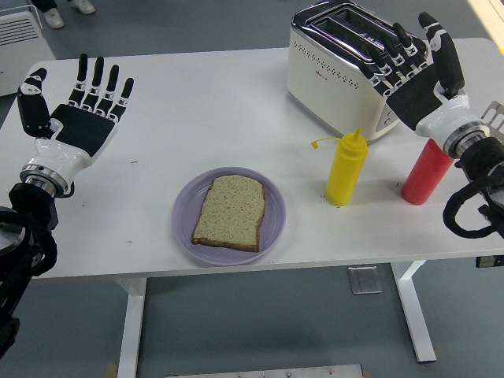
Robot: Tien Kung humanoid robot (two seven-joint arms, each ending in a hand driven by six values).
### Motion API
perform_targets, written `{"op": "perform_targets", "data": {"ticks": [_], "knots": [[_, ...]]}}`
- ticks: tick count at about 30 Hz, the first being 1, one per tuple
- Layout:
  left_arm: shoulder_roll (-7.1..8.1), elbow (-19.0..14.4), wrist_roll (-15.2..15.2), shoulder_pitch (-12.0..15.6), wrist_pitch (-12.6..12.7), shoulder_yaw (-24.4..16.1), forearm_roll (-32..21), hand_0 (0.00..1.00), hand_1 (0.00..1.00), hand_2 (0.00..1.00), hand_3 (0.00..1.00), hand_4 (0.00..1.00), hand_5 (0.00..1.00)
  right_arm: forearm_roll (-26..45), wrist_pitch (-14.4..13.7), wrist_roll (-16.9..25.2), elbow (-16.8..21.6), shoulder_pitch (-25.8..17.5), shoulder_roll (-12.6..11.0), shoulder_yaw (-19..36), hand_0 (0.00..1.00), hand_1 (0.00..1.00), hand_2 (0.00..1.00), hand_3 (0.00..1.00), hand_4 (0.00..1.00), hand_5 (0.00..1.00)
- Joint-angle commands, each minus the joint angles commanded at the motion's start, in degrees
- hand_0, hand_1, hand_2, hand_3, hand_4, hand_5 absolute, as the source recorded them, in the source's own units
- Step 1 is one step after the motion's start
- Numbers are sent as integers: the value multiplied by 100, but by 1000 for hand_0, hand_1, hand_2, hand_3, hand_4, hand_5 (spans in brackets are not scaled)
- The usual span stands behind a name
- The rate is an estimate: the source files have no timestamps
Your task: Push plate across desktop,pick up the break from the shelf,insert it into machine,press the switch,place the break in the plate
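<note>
Both my hands are open, holding nothing. Worry: my right hand (417, 83), upper right, could clip the red bottle (426, 173) beneath it near the toaster (335, 67).

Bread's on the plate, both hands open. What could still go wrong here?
1. The right hand hovers near the toaster, right above the red bottle; pulling back low could tip it.
2. The yellow bottle stands between toaster and plate, so a sweep toward the bread may hit it.
3. The left hand is open, clear of everything.
</note>
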Motion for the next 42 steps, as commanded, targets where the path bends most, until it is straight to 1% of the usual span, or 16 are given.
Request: {"op": "perform_targets", "data": {"ticks": [7,16,25,42], "knots": [[-8,25,5,-1,0,-1,4,818,749,721,693,642,998,-15,-15,-7,-4,15,-6,-6,787,717,667,643,708,463],[14,26,13,-103,-3,25,-9,818,749,721,692,642,998,-20,-43,13,9,18,-31,92,788,717,667,643,705,461],[31,62,29,-145,-9,31,-16,817,749,720,692,642,998,-28,-57,24,-1,5,-14,137,787,717,667,642,702,458],[46,55,37,-164,4,56,-58,817,748,718,692,642,998,-44,-66,-4,-25,48,2,100,788,716,667,642,697,449]]}}
